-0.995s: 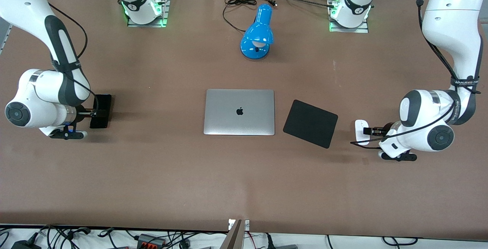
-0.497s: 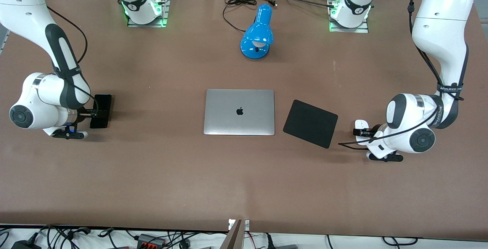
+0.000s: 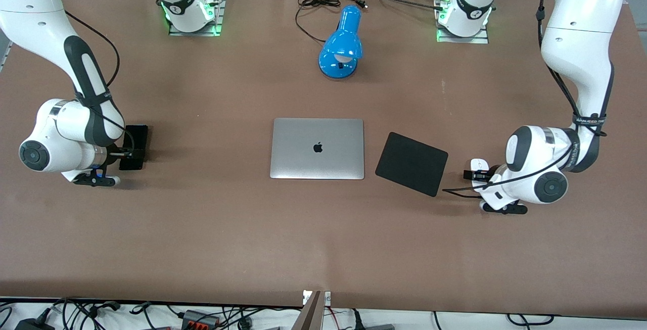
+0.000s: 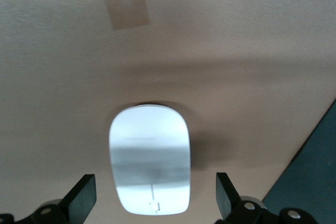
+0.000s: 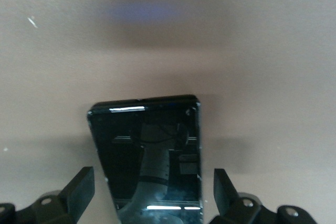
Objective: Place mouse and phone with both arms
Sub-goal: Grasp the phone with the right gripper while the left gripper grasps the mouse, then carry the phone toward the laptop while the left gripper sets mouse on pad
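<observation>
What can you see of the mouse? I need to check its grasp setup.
The mouse is a small white oval with a smooth, glossy plastic-looking shell and a thin grey centre line at one end. It lies flat on the brown table, toward the left arm's end, beside the black mouse pad. The left end effector straddles it, open, with one finger on each side and a gap to the shell; nothing but the table touches it.

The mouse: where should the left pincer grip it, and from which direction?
Across its two long sides, coming straight down from above. The mouse lies flat on the table, a low narrow oval, and the left pincer already hangs over it, open, one finger outside each long side.
</observation>
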You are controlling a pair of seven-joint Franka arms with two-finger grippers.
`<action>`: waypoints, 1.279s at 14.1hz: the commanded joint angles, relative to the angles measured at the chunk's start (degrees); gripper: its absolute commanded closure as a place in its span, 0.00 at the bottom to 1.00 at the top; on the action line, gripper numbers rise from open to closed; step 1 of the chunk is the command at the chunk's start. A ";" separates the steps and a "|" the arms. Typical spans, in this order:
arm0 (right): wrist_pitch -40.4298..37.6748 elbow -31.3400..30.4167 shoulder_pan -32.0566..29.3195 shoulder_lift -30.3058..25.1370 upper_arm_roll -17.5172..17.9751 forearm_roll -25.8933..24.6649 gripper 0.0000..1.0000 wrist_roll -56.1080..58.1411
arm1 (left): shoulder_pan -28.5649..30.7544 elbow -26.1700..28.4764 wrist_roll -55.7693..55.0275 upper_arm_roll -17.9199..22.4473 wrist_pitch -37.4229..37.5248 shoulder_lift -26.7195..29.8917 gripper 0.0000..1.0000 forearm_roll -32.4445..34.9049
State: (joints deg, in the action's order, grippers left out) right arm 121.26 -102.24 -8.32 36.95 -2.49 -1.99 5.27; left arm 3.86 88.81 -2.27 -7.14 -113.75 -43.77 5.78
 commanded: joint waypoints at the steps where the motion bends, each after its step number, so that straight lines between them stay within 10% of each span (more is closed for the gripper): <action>1: 0.82 -0.33 -0.55 0.14 0.65 1.29 0.00 0.62 | -0.17 -1.53 -0.81 0.02 -0.68 -1.58 0.00 1.60; 7: 1.78 -0.42 -0.82 0.49 0.56 1.12 0.00 2.91 | 0.01 -1.44 -0.63 0.37 -2.09 -2.02 0.03 2.75; 10: 3.10 -0.42 -0.73 1.46 0.56 0.85 0.00 3.00 | 0.01 -1.36 -0.63 0.37 -2.01 -1.93 0.46 2.83; 15: 3.72 -0.42 -0.55 1.81 0.56 0.59 0.00 3.00 | -0.17 -1.71 -0.98 -0.15 -0.61 -1.06 0.70 2.48; 18: 3.02 -0.51 -0.64 1.55 0.56 0.67 0.41 3.52 | -4.80 -5.56 -6.65 -2.78 5.55 -0.44 0.70 1.00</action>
State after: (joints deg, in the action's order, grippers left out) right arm 123.28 -102.21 -8.40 38.10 -2.45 -1.65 7.34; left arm 3.20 86.49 -3.68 -8.44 -112.15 -44.74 6.84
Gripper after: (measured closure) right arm 0.062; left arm 0.379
